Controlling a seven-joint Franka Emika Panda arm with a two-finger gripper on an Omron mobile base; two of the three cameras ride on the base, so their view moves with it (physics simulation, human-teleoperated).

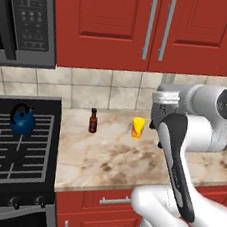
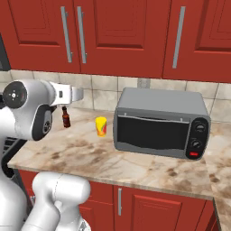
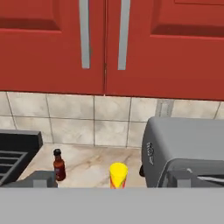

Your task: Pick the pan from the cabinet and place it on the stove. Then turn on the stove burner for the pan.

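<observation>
The gripper [image 3: 112,180] is spread wide and empty, aimed at the closed cabinet [image 3: 105,43] at twelve o'clock, presumably hiding the pan. The stove [image 1: 16,144] waits at nine o'clock, beside the bench [image 1: 110,155].

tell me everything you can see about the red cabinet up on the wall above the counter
The cabinet is a glossy red wall unit with raised-panel doors, all shut. Long vertical silver bar handles sit in a pair where two doors meet. It hangs above a beige tiled backsplash and the marble-look counter, apart from both. On the stove side its edge meets the microwave; in the right base view it runs on above the toaster oven. Its inside is hidden, and nothing touches the doors.
</observation>
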